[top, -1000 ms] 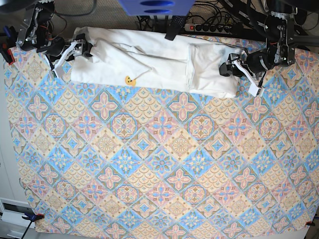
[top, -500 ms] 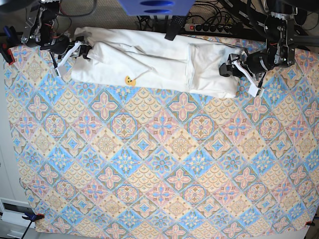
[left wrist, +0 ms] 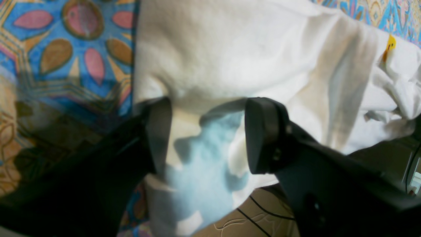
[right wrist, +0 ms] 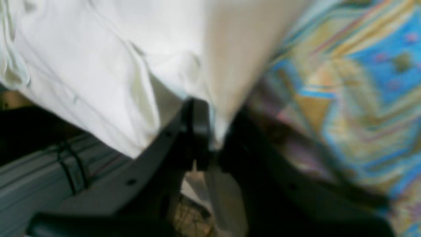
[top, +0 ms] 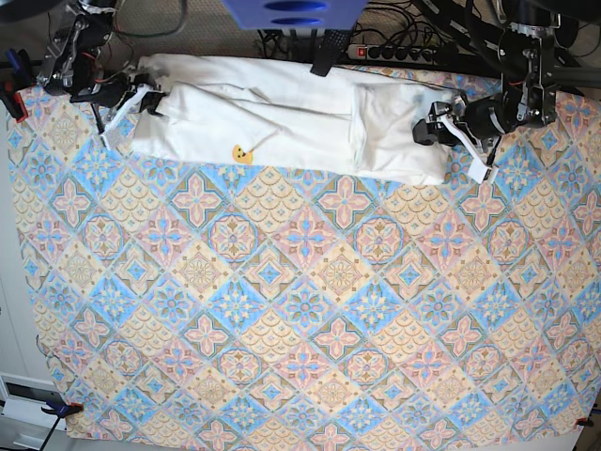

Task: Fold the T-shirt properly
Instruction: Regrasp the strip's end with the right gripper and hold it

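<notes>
Base view bright and even; both wrist views blurred, perhaps from motion.

One T-shirt, two pincers, one counter.
A single white T-shirt [top: 282,117]; left pincer [top: 434,127] and right pincer [top: 141,96]; one patterned counter [top: 300,310]; one power strip [top: 394,53].

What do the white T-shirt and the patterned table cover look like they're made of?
T-shirt: probably soft matte cotton knit; it creases and drapes limply, with no shine. Table cover: printed tile pattern lying flat; cloth or vinyl, hard to tell.
</notes>
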Robot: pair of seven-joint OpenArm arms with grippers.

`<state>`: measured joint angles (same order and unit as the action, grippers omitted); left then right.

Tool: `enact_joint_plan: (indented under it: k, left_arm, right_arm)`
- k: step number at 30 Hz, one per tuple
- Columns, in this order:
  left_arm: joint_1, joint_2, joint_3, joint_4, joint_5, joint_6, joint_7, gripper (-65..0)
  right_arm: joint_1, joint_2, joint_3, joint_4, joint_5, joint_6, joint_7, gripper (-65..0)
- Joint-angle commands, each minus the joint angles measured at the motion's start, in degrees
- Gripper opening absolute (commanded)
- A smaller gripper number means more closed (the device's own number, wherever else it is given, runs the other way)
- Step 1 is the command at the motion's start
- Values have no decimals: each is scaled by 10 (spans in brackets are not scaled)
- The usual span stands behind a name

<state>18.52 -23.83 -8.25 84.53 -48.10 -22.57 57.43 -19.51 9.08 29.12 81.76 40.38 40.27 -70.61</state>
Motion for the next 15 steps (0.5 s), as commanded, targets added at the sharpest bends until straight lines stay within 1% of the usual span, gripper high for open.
enact_joint_plan:
  k: [1, 3, 8, 10, 13, 15]
  left_arm:
    - [-4, -8, -5, 14, 1, 2, -7, -309]
    - [-1, -6, -10, 35, 1, 2, -7, -309]
    - [0, -3, -20, 91, 1, 2, -7, -301]
    - [-3, 8, -20, 107, 1, 2, -5, -301]
    - [-2, 12, -20, 131, 0, 1, -5, -301]
    - [1, 12, -21, 141, -18, 1, -5, -302]
  right_arm:
    - [8, 12, 16, 8, -2, -3, 0, -645]
    - [21, 12, 28, 7, -2, -3, -2, -646]
    - [59, 15, 28, 5, -4, -3, -3, -646]
    - [73, 15, 28, 1, -6, -3, -3, -646]
    - [92, 15, 27, 1, -7, -3, -3, -647]
    - [105, 19, 28, 1, -19, -3, -3, -647]
